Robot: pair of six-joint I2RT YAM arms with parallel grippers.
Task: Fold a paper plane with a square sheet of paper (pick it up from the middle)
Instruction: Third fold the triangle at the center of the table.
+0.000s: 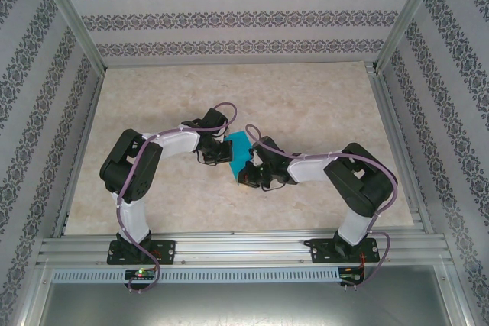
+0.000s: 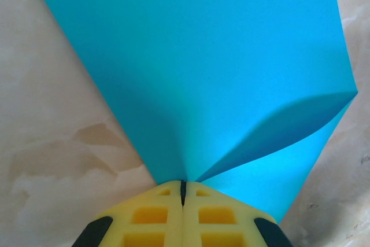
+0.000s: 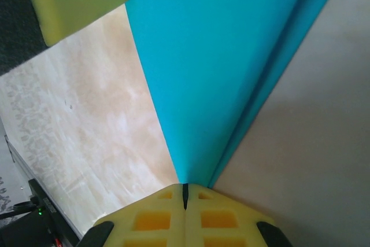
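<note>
We are holding the teal-blue square sheet of paper (image 1: 239, 150) above the beige bench (image 1: 321, 104) — left gripper (image 2: 182, 184) and right gripper (image 3: 185, 188) both clamped on its edges — seemingly beginning fold 1; next, aligning edges.

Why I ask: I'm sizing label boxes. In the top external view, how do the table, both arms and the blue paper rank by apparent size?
1. table, largest by far.
2. left arm and right arm, about alike, so unranked.
3. square sheet of paper, smallest.
</note>
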